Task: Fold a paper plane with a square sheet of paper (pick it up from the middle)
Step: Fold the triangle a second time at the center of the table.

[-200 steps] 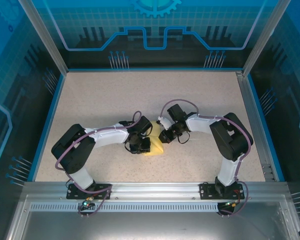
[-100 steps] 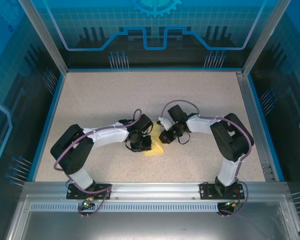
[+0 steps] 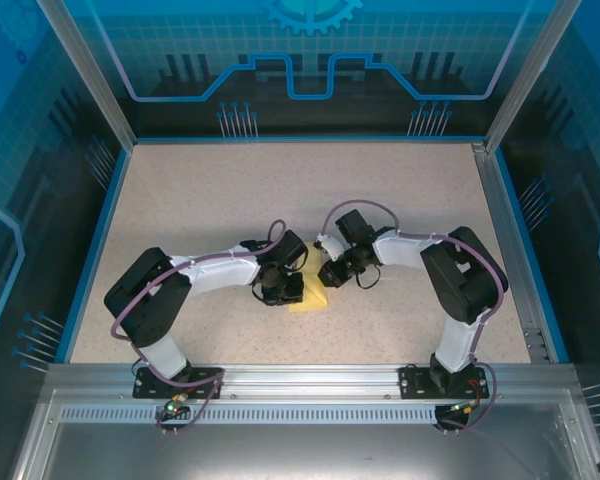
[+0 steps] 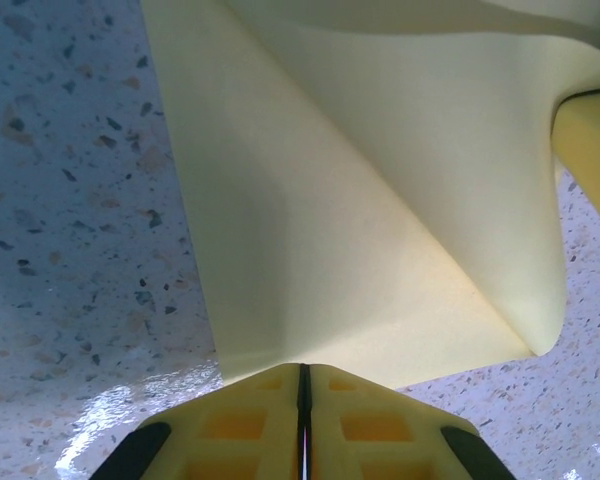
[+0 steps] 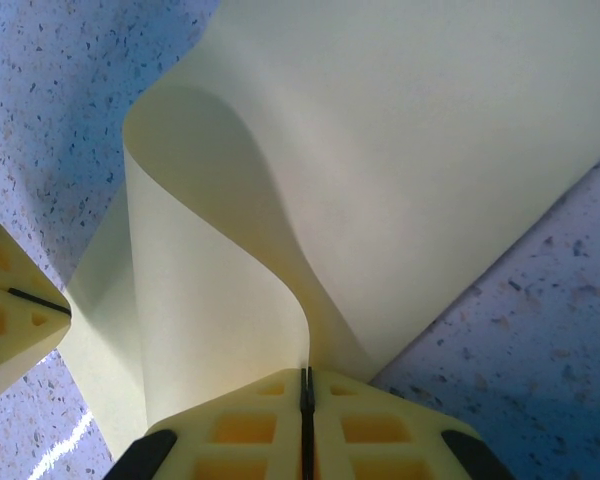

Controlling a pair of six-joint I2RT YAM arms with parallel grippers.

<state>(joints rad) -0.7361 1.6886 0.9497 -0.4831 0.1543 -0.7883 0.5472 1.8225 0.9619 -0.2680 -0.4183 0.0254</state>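
The yellow square sheet of paper (image 3: 312, 298) lies partly folded between both grippers at the table's middle. In the left wrist view the sheet (image 4: 360, 200) shows a diagonal crease, and its near edge meets the tips of my left gripper (image 4: 302, 368), which is slightly open. In the right wrist view the sheet (image 5: 380, 150) curls up in a loop whose edge runs into my shut right gripper (image 5: 305, 372). From above, the left gripper (image 3: 288, 290) and right gripper (image 3: 325, 275) sit close together over the paper. No paper plane shape is visible.
The speckled tabletop (image 3: 280, 190) stretches free behind the arms. Blue-edged walls and metal posts (image 3: 500, 190) bound it. A finger (image 4: 592, 150) of the right gripper pokes into the left wrist view, close to the paper.
The left gripper has shifted very slightly at the paper. The sheet and the right gripper stay about where they were.
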